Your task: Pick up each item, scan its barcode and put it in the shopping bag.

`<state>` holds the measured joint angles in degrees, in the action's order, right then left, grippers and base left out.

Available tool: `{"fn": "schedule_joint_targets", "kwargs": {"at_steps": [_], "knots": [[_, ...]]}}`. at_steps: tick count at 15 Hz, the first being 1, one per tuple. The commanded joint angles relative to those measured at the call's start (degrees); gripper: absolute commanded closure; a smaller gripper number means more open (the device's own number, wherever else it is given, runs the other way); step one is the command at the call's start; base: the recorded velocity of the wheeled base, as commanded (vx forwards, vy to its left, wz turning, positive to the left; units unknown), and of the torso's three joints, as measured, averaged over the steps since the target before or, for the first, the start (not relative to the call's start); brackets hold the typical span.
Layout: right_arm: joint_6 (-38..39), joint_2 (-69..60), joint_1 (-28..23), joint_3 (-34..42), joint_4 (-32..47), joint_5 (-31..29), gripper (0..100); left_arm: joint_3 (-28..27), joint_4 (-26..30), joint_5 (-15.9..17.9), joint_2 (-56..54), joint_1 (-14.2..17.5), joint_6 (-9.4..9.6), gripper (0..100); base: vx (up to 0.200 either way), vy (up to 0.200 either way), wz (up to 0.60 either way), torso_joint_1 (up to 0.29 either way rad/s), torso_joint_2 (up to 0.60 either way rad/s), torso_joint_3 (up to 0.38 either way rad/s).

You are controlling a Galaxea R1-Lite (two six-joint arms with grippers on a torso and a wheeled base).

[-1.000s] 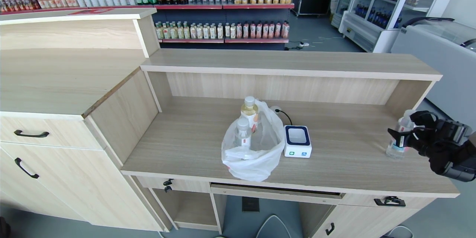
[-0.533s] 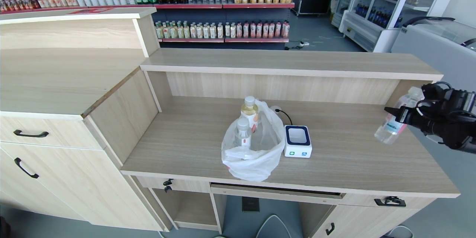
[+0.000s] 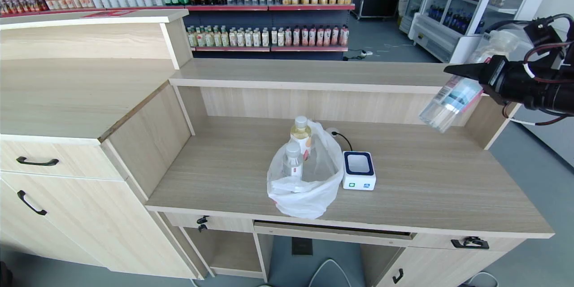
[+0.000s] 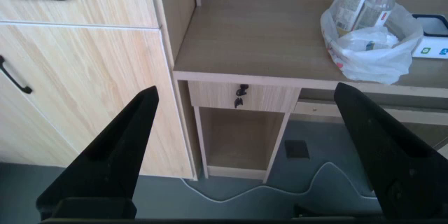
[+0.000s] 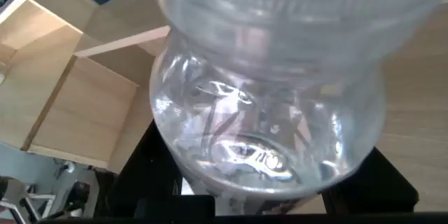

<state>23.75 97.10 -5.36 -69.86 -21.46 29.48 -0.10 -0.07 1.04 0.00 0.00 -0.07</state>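
Hovering over the light wooden counter's far right edge, right gripper clamps a tilted clear plastic bottle, well apart from the white square scanner; left gripper splayed.

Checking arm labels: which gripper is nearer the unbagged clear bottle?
Right. The right gripper grips the clear bottle high above the counter, at its right end; the left gripper hangs open, low before the cabinet.

Item: clear plastic bottle, close against the camera, with a ribbed band, a narrowed waist and a rounded section catching highlights. Right gripper: black fingers on either side of the bottle, clamped on it. Behind: light wood counter and pale wood panels.
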Motion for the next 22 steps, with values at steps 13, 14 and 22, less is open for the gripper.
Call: {"fn": "schedule_joint_targets", "kwargs": {"at_steps": [13,14,22], "knots": [[-0.9,-27.93,29.8,12.56,5.11,5.86,100,0.01,-0.01,0.02,0.0,0.0,-0.01,0,0.0,0.0,0.0,0.0,0.0,0.0],[-2.3,-28.81,29.97,13.79,6.34,5.86,100,0.01,-0.01,0.02,0.0,0.0,-0.1,0,0.0,0.0,0.0,0.0,0.0,0.0],[-5.03,-34.43,30.94,17.57,11.0,8.93,100,0.01,-0.01,0.02,0.0,0.0,-0.01,0,0.0,0.0,0.0,0.0,0.0,0.0]]}}
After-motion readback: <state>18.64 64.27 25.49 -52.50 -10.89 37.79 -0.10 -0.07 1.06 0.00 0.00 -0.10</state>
